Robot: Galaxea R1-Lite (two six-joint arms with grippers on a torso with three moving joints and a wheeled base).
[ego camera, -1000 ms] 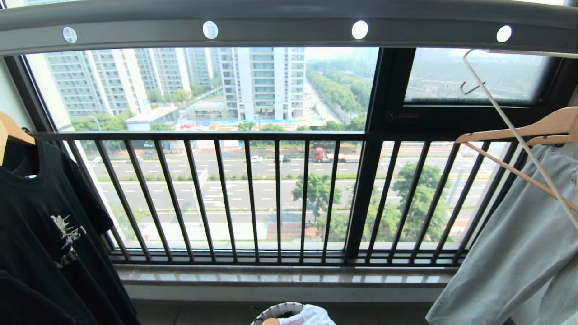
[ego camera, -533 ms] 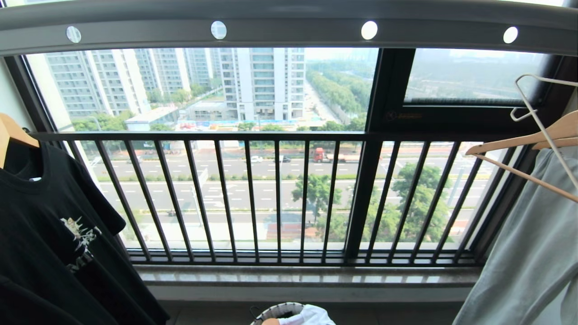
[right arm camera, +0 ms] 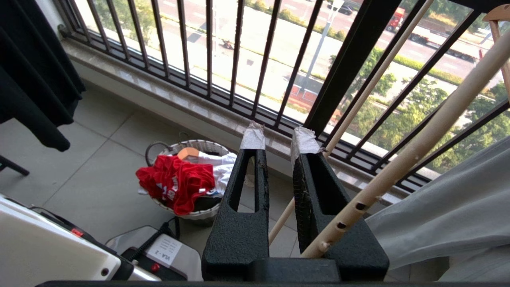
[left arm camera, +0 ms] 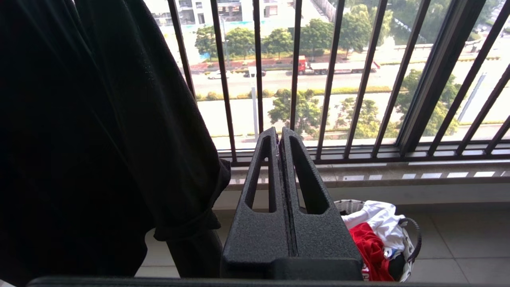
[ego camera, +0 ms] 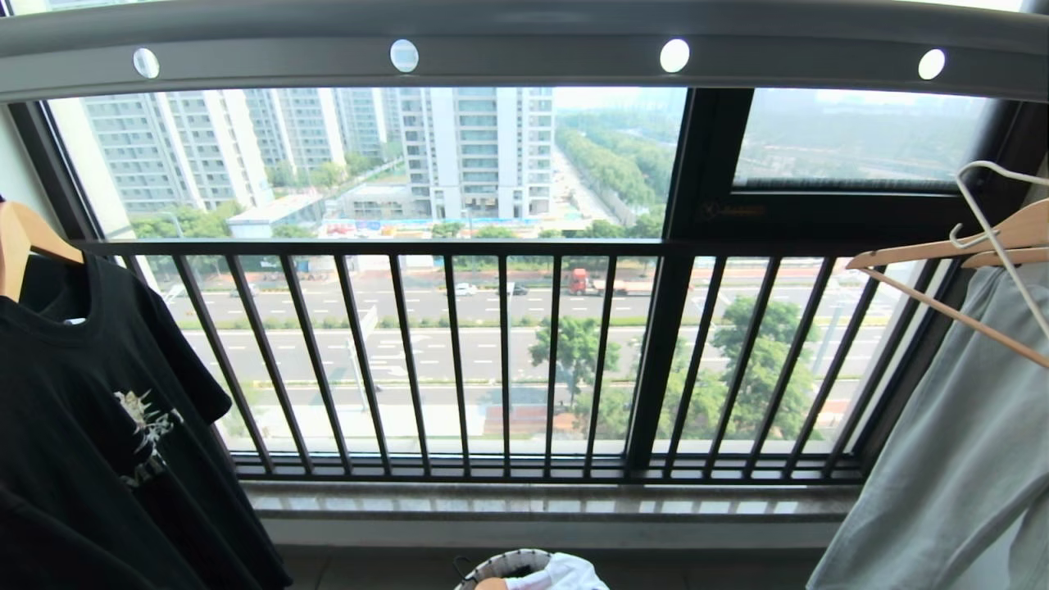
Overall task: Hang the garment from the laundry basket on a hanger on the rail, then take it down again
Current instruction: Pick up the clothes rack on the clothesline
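Red cotton is the first thing I pick out: the red short-sleeved T-shirt with white lettering (right arm camera: 177, 185) lies crumpled in the small round woven laundry basket (right arm camera: 207, 145) on the tiled floor (right arm camera: 99, 159), spilling over the rim on the side nearer me. A white T-shirt (right arm camera: 219, 163) is bunched behind it. From my head camera only the basket's rim and the white cloth show, at the bottom edge below the black barred window railing (ego camera: 504, 360).

My right tool (right arm camera: 279, 137), with taped fingertips, is clenched narrow. A thin off-white bar runs slantwise through the slit between its fingers, and the notched off-white arm of the thin wire hanger (right arm camera: 398, 159) lies against the outer side of one finger. I read that as a grasp on the hanger.

In the head view the hanger sits at the far right, well below the wide grey metal rail with round holes (ego camera: 524, 61) and not touching it. Its hook points upward. Its long axis slants from the hook down toward the right edge, crossing in front of a light wooden hanger (ego camera: 926, 250) that carries a pale grey garment (ego camera: 942, 492).

My left tool (left arm camera: 281, 133) is clenched on nothing, fingers pressed together, parked low beside the black printed T-shirt (ego camera: 82, 410) hanging at the left and aimed toward the window railing.
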